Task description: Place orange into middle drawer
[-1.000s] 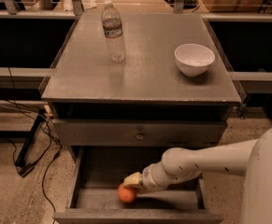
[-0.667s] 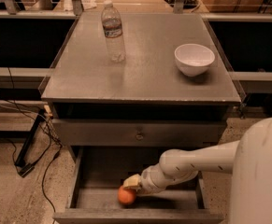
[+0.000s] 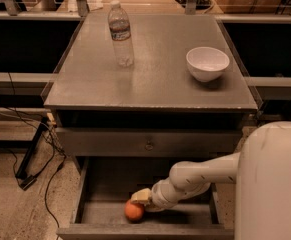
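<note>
The orange (image 3: 134, 210) is a small round fruit lying on the floor of the open middle drawer (image 3: 105, 211), near its front edge and left of centre. My gripper (image 3: 139, 198) reaches into the drawer from the right on a white arm and sits right above and behind the orange, its pale fingertips touching or nearly touching the fruit's top. The arm's wrist hides the drawer floor to the right of the orange.
On the cabinet top stand a clear water bottle (image 3: 120, 34) at the back left and a white bowl (image 3: 207, 63) at the right. A shut drawer front with a small round knob (image 3: 149, 145) lies above the open drawer. Cables (image 3: 32, 159) trail on the floor at left.
The orange has dropped slightly lower toward the drawer's front edge and now rests on the floor. The gripper stays just above it, having moved down with it.
</note>
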